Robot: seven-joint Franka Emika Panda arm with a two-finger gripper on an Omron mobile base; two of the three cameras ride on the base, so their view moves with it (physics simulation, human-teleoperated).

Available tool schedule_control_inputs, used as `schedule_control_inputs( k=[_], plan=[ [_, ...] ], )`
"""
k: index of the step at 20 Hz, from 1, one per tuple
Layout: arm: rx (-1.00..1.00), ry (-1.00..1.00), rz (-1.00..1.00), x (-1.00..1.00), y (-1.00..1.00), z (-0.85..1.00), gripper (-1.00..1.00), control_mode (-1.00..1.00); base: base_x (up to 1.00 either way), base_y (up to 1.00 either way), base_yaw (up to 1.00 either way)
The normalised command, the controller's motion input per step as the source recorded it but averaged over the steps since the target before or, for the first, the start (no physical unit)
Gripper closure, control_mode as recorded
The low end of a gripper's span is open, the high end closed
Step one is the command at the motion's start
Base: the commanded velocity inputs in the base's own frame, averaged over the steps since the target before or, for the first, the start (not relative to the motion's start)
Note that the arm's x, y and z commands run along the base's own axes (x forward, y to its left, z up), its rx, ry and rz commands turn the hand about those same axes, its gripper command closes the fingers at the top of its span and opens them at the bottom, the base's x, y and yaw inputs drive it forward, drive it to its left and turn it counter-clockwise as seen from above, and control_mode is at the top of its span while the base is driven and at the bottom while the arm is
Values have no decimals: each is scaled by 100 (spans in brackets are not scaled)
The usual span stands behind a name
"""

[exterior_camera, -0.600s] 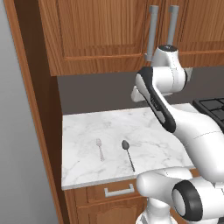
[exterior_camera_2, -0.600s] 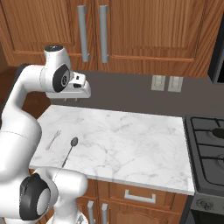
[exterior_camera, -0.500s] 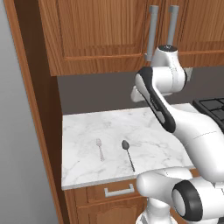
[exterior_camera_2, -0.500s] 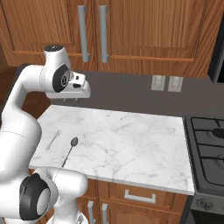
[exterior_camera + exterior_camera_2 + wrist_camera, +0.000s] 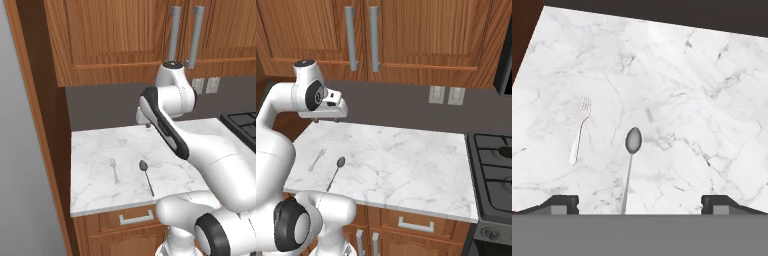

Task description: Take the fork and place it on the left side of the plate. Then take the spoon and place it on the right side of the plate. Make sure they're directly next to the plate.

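Note:
A small pale fork (image 5: 114, 170) (image 5: 317, 160) (image 5: 579, 131) lies on the marble counter near its left front. Just to the right of it lies the dark spoon (image 5: 146, 176) (image 5: 335, 173) (image 5: 631, 160), bowl toward the wall and handle toward the front edge. The two do not touch. My gripper (image 5: 326, 120) (image 5: 145, 123) (image 5: 640, 204) hangs well above the counter's back left part, pointing down, open and with nothing in it. The plate is out of view.
A stove (image 5: 496, 165) (image 5: 242, 122) adjoins the counter on the right. Wooden wall cabinets (image 5: 381, 35) hang close above the arm. A tall wooden panel (image 5: 42, 125) closes off the counter's left end. Wall outlets (image 5: 447, 95) sit on the dark backsplash.
The arm's upper joint and hand have shifted to the left and slightly down. Fork and spoon lie where they were.

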Motion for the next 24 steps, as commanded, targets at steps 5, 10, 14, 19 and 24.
schedule_control_inputs(
  k=[5,10,14,19,24],
  plan=[
    [0,4,-1,0,44,-34,-100,-100,0,0,0],
    [0,6,-2,0,46,-32,-100,-100,0,0,0],
    [0,7,-2,0,39,-34,-100,-100,0,0,0],
    [0,8,-2,0,31,-36,-100,-100,0,0,0],
    [0,5,-1,0,15,-34,-100,-100,0,0,0]
  ],
)
